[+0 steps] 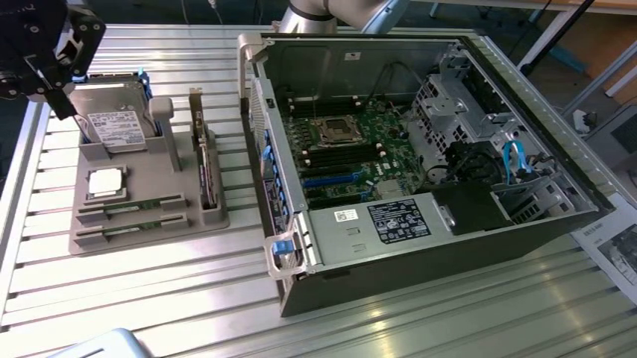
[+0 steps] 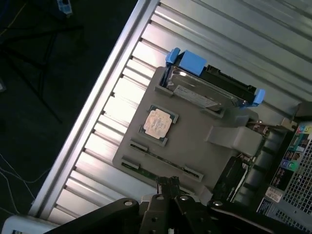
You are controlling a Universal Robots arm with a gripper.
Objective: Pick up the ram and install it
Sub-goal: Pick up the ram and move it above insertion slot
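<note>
Exterior view coverage was given of a slatted metal table [image 1: 149,298]. A grey tray [image 1: 149,242] was seen towards the exterior view's left and an opened computer case [image 1: 398,280] towards its right. The black gripper [image 1: 58,101] was seen raised over the far left end of the tray, just beside the hard drive [image 1: 115,127], and apart from both memory sticks.

In the wrist view the gripper [image 2: 170,187] was shown with its fingertips [image 2: 174,184] pressed together and nothing pinched between them.

Two ram sticks were seen seated on edge in parallel slots at the near end of the tray. The ram stick nearer the processor [image 1: 134,203] was placed just beside the square silver processor [image 1: 107,183]. The second ram stick [image 1: 130,226] was set just beyond it, closer to the tray's near edge. In the wrist view the ram stick nearer the processor [image 2: 163,158] was shown in full, while the second ram stick [image 2: 141,170] was partly covered by the fingertips.

The hard drive was propped at a tilt at the far end of the tray and was framed by blue rails [image 2: 187,61]. A larger circuit card [image 1: 204,160] was held upright along the tray's side facing the case. Inside the case, the green motherboard [image 1: 348,153] and its CPU socket [image 1: 332,130] were left exposed.
</note>
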